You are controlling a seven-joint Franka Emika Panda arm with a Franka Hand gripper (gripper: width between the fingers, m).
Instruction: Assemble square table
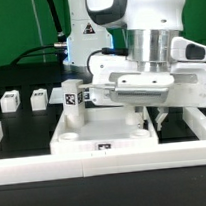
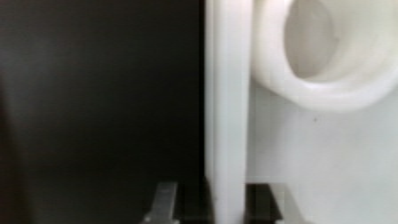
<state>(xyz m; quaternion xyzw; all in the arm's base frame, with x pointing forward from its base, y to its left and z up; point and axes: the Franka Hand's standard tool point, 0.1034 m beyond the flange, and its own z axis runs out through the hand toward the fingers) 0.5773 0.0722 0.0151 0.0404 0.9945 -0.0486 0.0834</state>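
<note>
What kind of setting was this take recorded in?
Probably a robotics lab bench: a Franka arm stands over a black work surface bordered by white rails, with tagged white leg blocks on it.

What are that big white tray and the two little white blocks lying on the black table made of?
Tray: likely moulded plastic; smooth, even white with a faint sheen and a thick raised rim. Blocks: seemingly the same white plastic, each bearing a black-and-white printed tag, perhaps a paper sticker; too small to be sure.
</note>
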